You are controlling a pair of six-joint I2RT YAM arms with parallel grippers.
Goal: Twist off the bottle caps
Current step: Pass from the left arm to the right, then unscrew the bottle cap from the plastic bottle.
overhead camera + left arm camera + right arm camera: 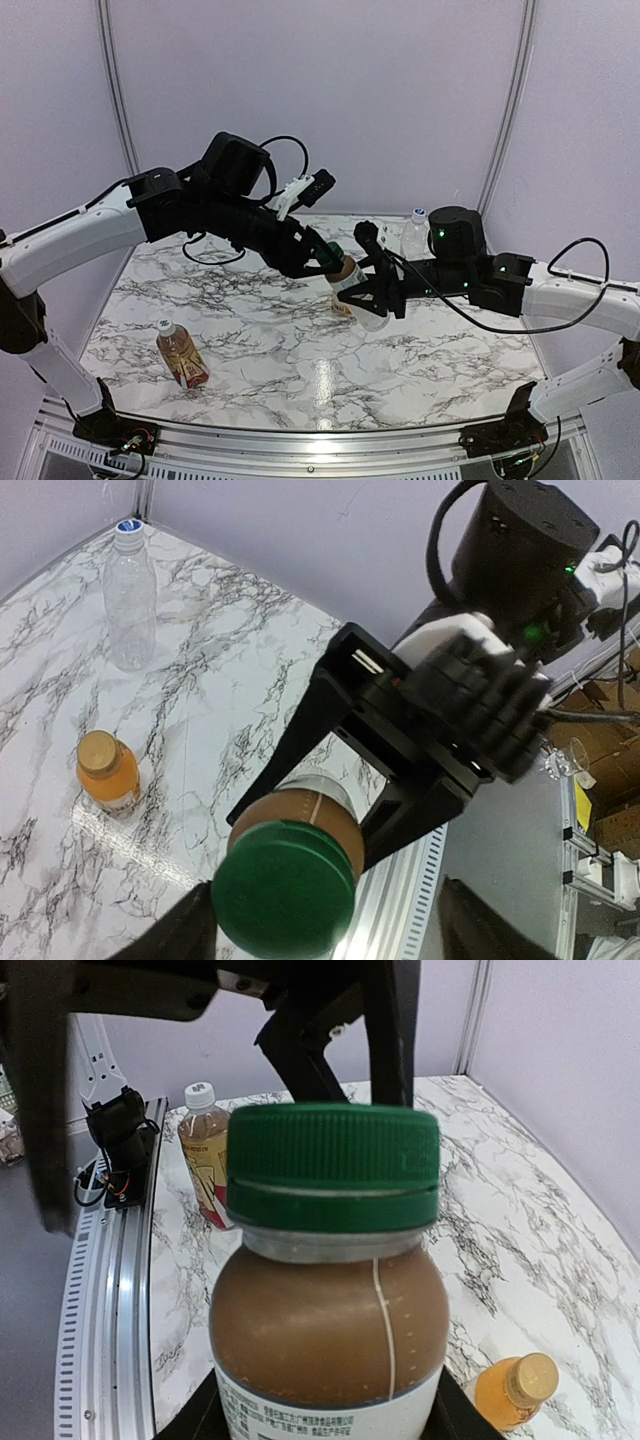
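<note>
Above the middle of the table point(250, 330), we see the right gripper point(365, 285) clamped on the lower body of the bottle point(325, 1325), holding it clear of the marble with its neck turned toward the left arm. The green cap point(333, 1165) sits on that neck, and its tamper band looks whole to us. The left gripper point(330, 932) stands wide, one finger on either side of the cap and no grip on it that we can make out.

We judge the bottle light but not trivial, since brown drink fills it nearly to the shoulder. Its thin plastic wall should give under a hard squeeze, and the glossy white label may let it spin in the jaws. The cap is stiff and finely ribbed, so we would take it across its side wall, square on, while the body is held low on the label, where it is widest.

At the near left stands the tea bottle point(180, 355), at the far right the clear bottle point(130, 590), with the juice bottle point(105, 770) apart from it. All three are capped.
</note>
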